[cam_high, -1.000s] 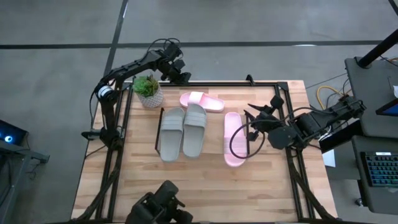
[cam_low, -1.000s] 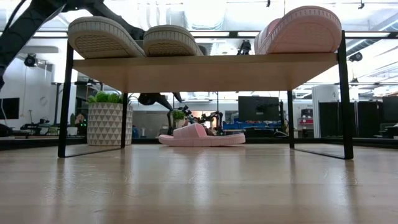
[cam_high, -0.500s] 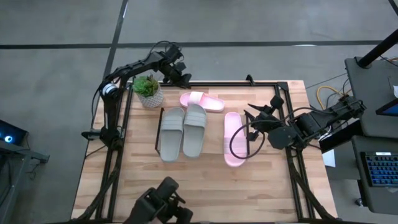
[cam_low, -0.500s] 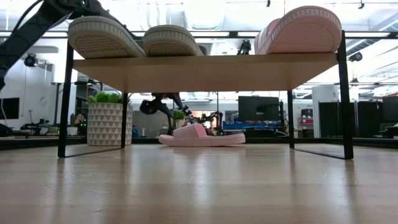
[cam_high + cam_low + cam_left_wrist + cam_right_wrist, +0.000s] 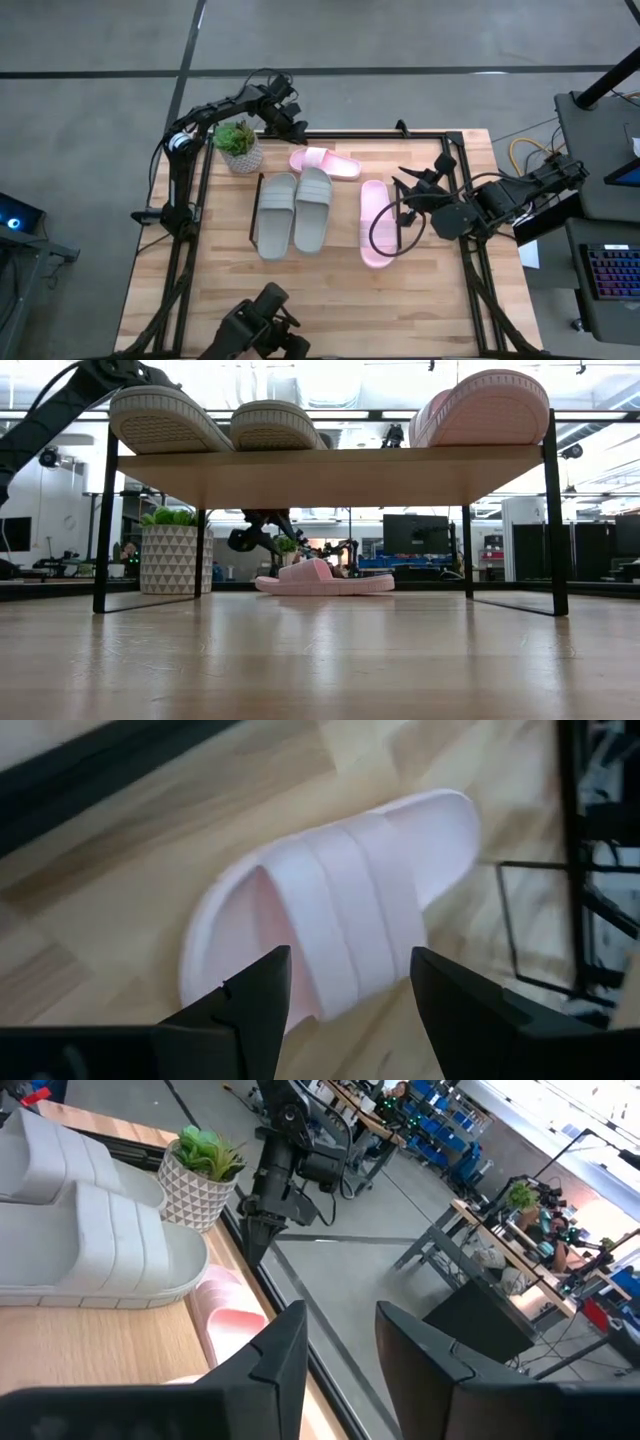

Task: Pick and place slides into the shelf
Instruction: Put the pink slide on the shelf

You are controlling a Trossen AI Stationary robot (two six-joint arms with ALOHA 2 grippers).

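The shelf (image 5: 330, 215) carries two grey slides (image 5: 295, 212) side by side and one pink slide (image 5: 376, 224); beyond it the second pink slide (image 5: 324, 161) lies on the table (image 5: 300, 300), just below the left gripper (image 5: 296, 127), whose fingers stand apart and empty; the right gripper (image 5: 415, 195) waits beside the shelf, fingers parted.

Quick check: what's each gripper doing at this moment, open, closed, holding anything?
Left gripper: open, empty, poised over the pale pink slide lying on the wooden table.
Right gripper: open, empty, beside the shelf.
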